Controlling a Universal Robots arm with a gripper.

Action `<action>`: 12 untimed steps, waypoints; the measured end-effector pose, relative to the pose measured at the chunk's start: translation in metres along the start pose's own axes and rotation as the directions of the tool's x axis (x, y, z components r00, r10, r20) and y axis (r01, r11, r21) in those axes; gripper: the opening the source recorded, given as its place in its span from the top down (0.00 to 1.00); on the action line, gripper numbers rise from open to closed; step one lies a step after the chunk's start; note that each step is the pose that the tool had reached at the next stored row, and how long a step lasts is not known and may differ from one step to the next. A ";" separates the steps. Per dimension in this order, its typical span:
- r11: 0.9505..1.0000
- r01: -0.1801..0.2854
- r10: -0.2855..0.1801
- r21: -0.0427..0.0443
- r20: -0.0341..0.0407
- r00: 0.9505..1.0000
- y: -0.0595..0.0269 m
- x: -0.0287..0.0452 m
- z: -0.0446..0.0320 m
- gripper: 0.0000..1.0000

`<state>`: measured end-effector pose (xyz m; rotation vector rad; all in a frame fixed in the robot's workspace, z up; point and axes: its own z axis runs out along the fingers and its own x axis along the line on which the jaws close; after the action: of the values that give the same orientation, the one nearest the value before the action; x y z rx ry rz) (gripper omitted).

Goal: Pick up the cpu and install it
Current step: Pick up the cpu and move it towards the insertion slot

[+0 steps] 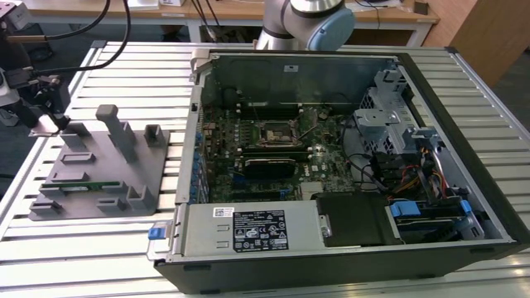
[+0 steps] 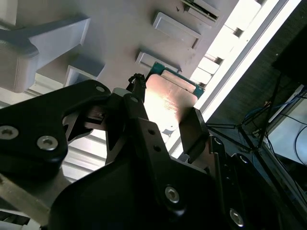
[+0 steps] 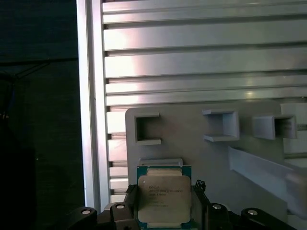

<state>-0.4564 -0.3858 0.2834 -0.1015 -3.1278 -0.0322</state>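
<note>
Your gripper [image 2: 165, 110] has its fingers [image 2: 192, 128] clamped on two opposite edges of the cpu [image 3: 164, 199]. You hold the cpu just over the grey tray [image 3: 192, 148], near one tray edge.

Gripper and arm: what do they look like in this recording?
The gripper is matte black, built from angular linked plates. Its fingers are joined by round silver screws. In the exterior view the arm is a silver-grey tube with a pale blue joint cap.
</note>
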 end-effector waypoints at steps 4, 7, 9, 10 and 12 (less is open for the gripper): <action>1.000 0.000 0.000 0.003 0.000 1.000 0.0017 0.0002 -0.0055 0.47; 1.000 0.000 0.000 0.005 0.000 1.000 0.0025 0.0003 -0.0083 0.47; 1.000 0.000 0.000 0.006 0.000 1.000 0.0030 0.0003 -0.0098 0.47; 1.000 0.000 0.000 0.006 0.000 1.000 0.0032 0.0003 -0.0105 0.47; 1.000 0.000 0.000 0.007 0.001 1.000 0.0036 0.0004 -0.0119 0.47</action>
<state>-0.4564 -0.3824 0.2954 -0.1016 -3.1282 -0.0215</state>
